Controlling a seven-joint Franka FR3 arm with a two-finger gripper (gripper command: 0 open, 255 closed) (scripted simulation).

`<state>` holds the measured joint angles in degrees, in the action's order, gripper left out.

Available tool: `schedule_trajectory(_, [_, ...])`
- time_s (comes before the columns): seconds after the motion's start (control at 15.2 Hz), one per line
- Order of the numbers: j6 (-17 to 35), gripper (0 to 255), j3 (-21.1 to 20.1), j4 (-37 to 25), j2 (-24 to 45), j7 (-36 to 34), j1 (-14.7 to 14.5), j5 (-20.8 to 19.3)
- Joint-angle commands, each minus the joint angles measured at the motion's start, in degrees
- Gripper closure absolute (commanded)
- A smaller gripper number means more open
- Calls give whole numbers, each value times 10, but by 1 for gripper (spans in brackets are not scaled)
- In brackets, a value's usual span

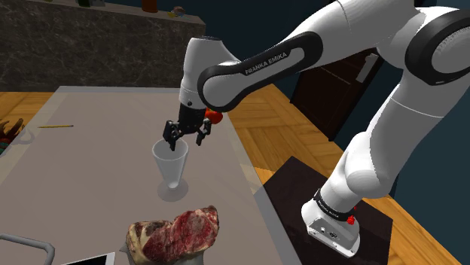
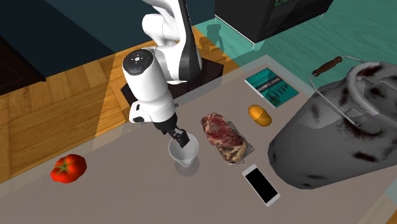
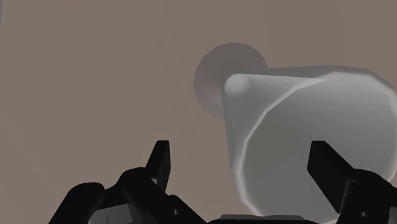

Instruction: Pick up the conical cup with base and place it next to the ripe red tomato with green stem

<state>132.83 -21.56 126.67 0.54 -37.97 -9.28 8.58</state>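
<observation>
Two jaws apart over cup [image 3: 305, 127], tomato [image 1: 215, 116] partly hidden behind them

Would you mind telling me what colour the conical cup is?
The cup is pale grey-white, clearest in the shoulder view.

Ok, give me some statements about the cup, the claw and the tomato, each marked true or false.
The cup stands upright on the table. True.
The claw is shut on the cup. False: it is open, poised at the cup's rim.
The tomato touches the cup. False: it lies apart, off toward the second exterior view's left.
A slab of raw meat lies on the table near the cup. True.
</observation>
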Motion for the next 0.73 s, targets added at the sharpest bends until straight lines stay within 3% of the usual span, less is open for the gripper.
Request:
schedule_trajectory(0.0, [12, 0, -1, 6, 6, -1, -1, -1])
schedule_trajectory(0.53, [12, 0, -1, 6, 6, -1, -1, -2])
schedule_trajectory(0.59, [12, 255, -1, 6, 6, -1, -1, -2])
schedule_trajectory(0.66, [12, 255, -1, 6, 6, -1, -1, -2])
